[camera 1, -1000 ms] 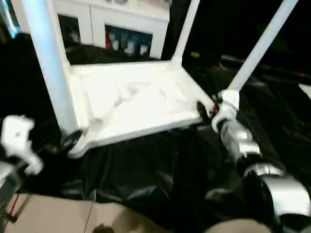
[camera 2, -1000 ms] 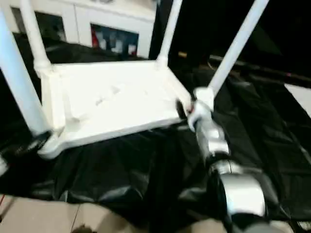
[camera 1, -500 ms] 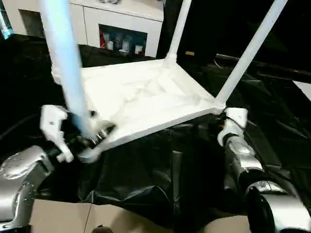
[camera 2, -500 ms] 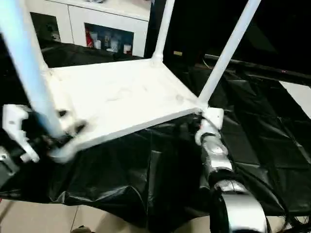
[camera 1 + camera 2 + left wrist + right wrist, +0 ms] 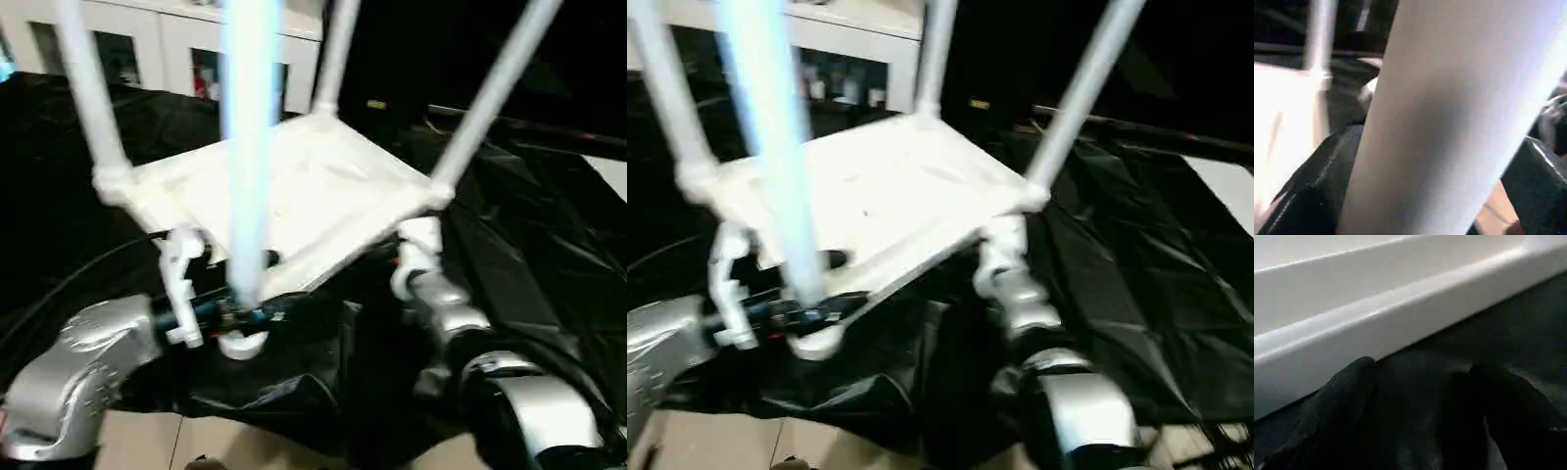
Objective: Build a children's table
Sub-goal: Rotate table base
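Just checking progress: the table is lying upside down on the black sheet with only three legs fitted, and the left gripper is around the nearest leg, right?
Not quite: four legs are fitted on the table, as the left eye view shows. It does lie upside down on the black sheet, and the left gripper does close around the nearest leg.

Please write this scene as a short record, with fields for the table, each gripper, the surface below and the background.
table: white children's table, upside down, four legs pointing up
nearest leg: nearest leg, at the corner closest to the robot
left gripper: left gripper, black fingers on both sides of the nearest leg near its base
right gripper: right gripper, open, fingers apart just below the table's edge
surface: black plastic sheet under the table
background: white cabinet with glass doors
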### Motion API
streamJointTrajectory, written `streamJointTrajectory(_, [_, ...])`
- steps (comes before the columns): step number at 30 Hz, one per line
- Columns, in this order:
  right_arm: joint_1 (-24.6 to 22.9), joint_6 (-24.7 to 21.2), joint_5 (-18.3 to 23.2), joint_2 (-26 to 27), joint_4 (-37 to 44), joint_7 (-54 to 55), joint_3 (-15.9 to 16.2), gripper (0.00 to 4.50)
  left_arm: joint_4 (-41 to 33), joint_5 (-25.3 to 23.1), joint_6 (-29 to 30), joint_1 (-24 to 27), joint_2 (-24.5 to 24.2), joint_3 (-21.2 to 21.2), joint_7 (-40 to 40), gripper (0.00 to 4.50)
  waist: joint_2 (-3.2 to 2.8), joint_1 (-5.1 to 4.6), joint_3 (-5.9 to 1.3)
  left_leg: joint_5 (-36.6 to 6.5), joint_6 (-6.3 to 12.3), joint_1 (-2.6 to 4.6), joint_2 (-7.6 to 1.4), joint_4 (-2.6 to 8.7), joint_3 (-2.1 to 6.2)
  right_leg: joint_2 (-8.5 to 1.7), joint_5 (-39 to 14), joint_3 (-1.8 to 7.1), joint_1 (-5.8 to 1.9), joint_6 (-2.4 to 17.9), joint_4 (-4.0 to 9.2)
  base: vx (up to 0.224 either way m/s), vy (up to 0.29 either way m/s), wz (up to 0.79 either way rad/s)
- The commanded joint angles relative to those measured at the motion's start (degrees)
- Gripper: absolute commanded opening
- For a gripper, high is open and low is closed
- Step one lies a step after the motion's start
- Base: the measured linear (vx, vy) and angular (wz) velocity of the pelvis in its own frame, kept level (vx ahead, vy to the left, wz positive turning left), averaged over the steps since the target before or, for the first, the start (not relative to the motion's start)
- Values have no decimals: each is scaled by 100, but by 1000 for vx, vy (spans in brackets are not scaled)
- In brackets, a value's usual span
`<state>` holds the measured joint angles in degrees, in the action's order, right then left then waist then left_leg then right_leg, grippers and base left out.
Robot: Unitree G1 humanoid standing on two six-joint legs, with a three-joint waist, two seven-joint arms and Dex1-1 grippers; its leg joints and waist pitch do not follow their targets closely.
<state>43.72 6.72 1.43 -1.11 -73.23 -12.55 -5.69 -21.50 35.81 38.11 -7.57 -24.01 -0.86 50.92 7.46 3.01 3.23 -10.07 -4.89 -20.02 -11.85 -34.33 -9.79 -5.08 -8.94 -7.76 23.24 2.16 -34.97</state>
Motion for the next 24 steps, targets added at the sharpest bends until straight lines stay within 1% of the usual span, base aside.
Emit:
streamJointTrajectory(1, [262, -35, -27, 183, 36, -480, 98, 371, -216, 276, 142, -180, 161, 256, 52, 445, -173, 14, -314, -2421, -416, 0, -181, 461, 113, -399, -2938, 357, -241, 323, 509, 0, 0, 0])
streamJointTrajectory(2, [300, -38, -8, 318, 64, -767, 138, 371, -199, 297, 171, -245, 253, 350, 42, 445, -156, -15, -316, -2390, -392, -12, -178, 457, 113, -397, -2985, 354, -243, 302, 513, 0, 0, 0])
streamJointTrajectory(3, [306, -39, -4, 340, 69, -815, 145, 371, -196, 299, 176, -255, 268, 367, 41, 445, -160, -41, -317, -2341, -377, -18, -174, 449, 111, -400, -2972, 360, -242, 294, 515, 0, 0, 0])
streamJointTrajectory(4, [313, -30, -21, 371, 72, -898, 168, 371, -190, 300, 180, -273, 287, 407, 42, 445, -150, -65, -316, -2251, -361, -37, -182, 457, 119, -402, -2909, 364, -251, 315, 501, 0, 0, 0])
streamJointTrajectory(6, [314, 16, -72, 424, 76, -1020, 235, 371, -172, 313, 207, -320, 321, 481, 46, 445, -149, -79, -325, -2109, -346, -53, -184, 453, 113, -407, -2827, 374, -264, 338, 487, 0, 0, 0])
streamJointTrajectory(7, [306, 29, -84, 465, 90, -1127, 275, 371, -139, 325, 226, -391, 379, 542, 40, 445, -122, -66, -333, -1979, -327, -36, -187, 443, 97, -406, -2714, 388, -254, 377, 470, 0, 0, 0])
streamJointTrajectory(8, [297, 36, -96, 498, 102, -1212, 311, 371, -107, 333, 237, -466, 434, 602, 37, 445, -137, -63, -332, -1926, -327, -38, -191, 448, 95, -405, -2626, 394, -255, 411, 459, 0, 0, 0])
streamJointTrajectory(9, [285, 45, -128, 506, 102, -1245, 348, 371, -82, 344, 240, -536, 480, 660, 32, 445, -146, -53, -337, -1859, -330, -17, -199, 447, 83, -389, -2446, 400, -244, 472, 442, 0, 0, 0])
streamJointTrajectory(10, [276, 56, -146, 504, 99, -1269, 367, 371, -60, 354, 243, -586, 521, 704, 31, 445, -154, -50, -340, -1801, -339, -16, -200, 453, 73, -373, -2219, 409, -243, 547, 416, 0, 0, 0])
streamJointTrajectory(12, [263, 80, -172, 491, 95, -1277, 379, 371, -13, 324, 239, -667, 596, 776, 19, 445, -153, -50, -340, -1771, -346, -40, -198, 460, 73, -374, -2070, 414, -270, 617, 393, 0, 0, 0])
streamJointTrajectory(13, [262, 83, -172, 489, 95, -1274, 377, 371, -3, 315, 237, -677, 605, 784, 17, 445, -149, -52, -332, -1804, -347, -38, -198, 464, 73, -374, -2117, 413, -265, 614, 399, 0, 0, 0])
streamJointTrajectory(14, [258, 86, -132, 466, 101, -1343, 320, 371, 160, 221, 172, -823, 729, 912, 18, 445, -166, -51, -326, -1904, -340, -7, -188, 454, 61, -371, -2261, 416, -247, 585, 429, 0, 0, 0])
streamJointTrajectory(15, [258, 86, -132, 466, 101, -1343, 320, 371, 160, 221, 172, -823, 729, 912, 18, 445, -164, -43, -325, -1931, -341, 3, -187, 448, 60, -374, -2315, 415, -240, 572, 439, 0, 0, 0])
streamJointTrajectory(16, [257, 86, -125, 462, 105, -1369, 312, 371, 198, 205, 154, -855, 756, 941, 18, 445, -150, -43, -325, -1964, -336, -20, -182, 450, 68, -380, -2436, 412, -261, 523, 450, 0, 0, 0])
streamJointTrajectory(17, [252, 89, -79, 463, 128, -1529, 300, 371, 292, 156, 112, -944, 828, 1012, 19, 445, -191, -39, -327, -1978, -340, -11, -184, 451, 75, -383, -2465, 413, -258, 508, 452, 0, 0, 0])
streamJointTrajectory(18, [243, 91, -70, 468, 143, -1641, 317, 371, 391, 88, 54, -1044, 889, 1084, 39, 445, -167, -51, -330, -1972, -332, -10, -190, 451, 74, -378, -2452, 412, -255, 497, 454, 0, 0, 0])
streamJointTrajectory(21, [231, 135, -101, 461, 151, -1616, 356, 371, 622, -59, -73, -1246, 1019, 1163, 15, 445, -160, -44, -334, -1899, -307, -16, -185, 445, 72, -379, -2446, 414, -258, 491, 464, 0, 0, 0])
streamJointTrajectory(24, [229, 220, -109, 362, 143, -1175, 239, 371, 1046, -423, -293, -1512, 1111, 1252, -195, 445, -155, -36, -344, -1825, -302, -9, -183, 437, 66, -382, -2388, 417, -254, 490, 457, 0, 0, 0])
